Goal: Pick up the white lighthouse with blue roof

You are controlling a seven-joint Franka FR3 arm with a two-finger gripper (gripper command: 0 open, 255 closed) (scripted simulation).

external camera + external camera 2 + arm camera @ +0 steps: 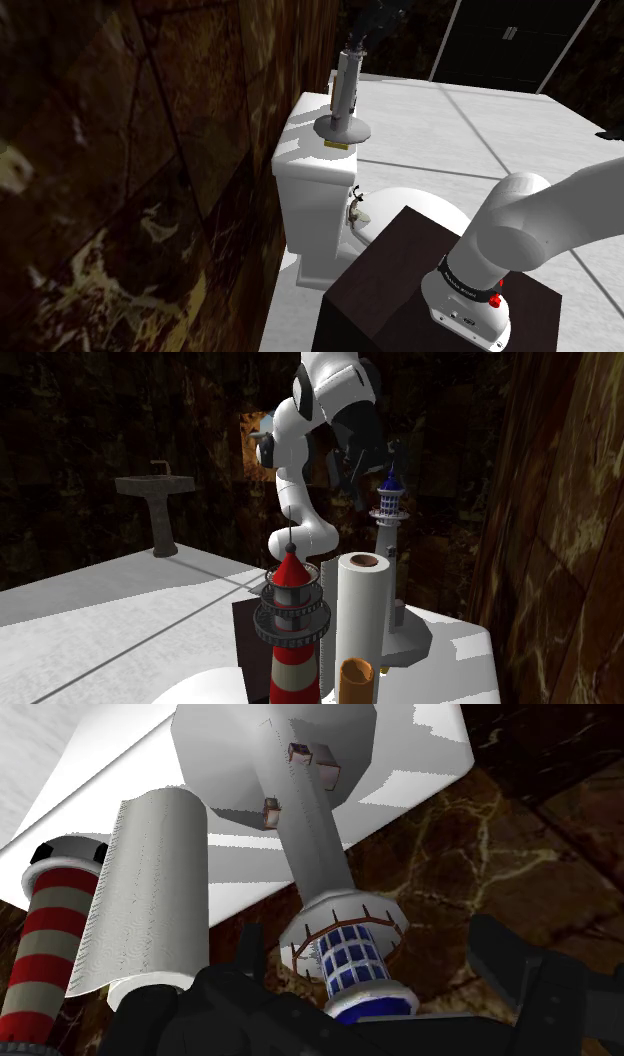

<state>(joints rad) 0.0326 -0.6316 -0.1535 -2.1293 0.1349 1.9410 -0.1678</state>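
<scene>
Fingers spread, our gripper [370, 936] straddles the lighthouse [387, 540] lantern; we judge it rigid, tippy: pinch the tower, paper roll [362, 622] at its seven o'clock.

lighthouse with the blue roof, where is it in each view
Shoulder view: lighthouse upper middle, on the tank lid.
Second exterior view: lighthouse right of middle, behind the white roll.
Wrist view: lighthouse beside that roll, roof end nearest the camera.
Shared landmark: the white tank lid under it.
</scene>
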